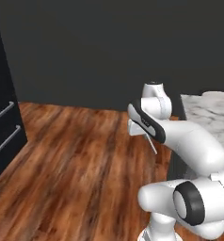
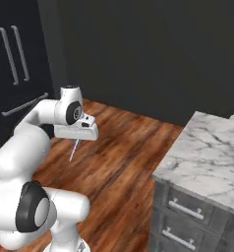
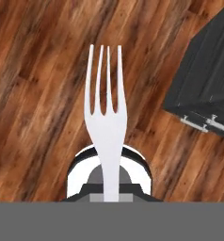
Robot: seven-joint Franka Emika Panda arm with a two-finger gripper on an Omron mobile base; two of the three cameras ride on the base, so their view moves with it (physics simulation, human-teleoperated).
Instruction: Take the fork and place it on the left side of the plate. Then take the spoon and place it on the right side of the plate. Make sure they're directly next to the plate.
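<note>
Above the wood floor (image 1: pixel 71 160), well off to the side of the marble counter (image 2: pixel 212 157), your gripper (image 2: pixel 75 139) is clamped on the fork (image 3: pixel 104 117), its handle pinched between the closed jaws and the prongs pointing away from the hand. From the right base camera the fork hangs down below the hand as a thin pale sliver, tilted a little; from the left base camera it juts below the wrist the same way.

You are mid-carry, by my reading, with the plate and the spoon nowhere in these views, so the placement is not yet begun. Keep the grip firm and the hand level while you travel toward the counter; the hold looks to sit far back on the handle, so the long head could swing if you turn sharply. Bring the plate into view before lowering, line the fork up along its left edge, just beside the rim, and release only once the fork rests flat on the counter.
</note>
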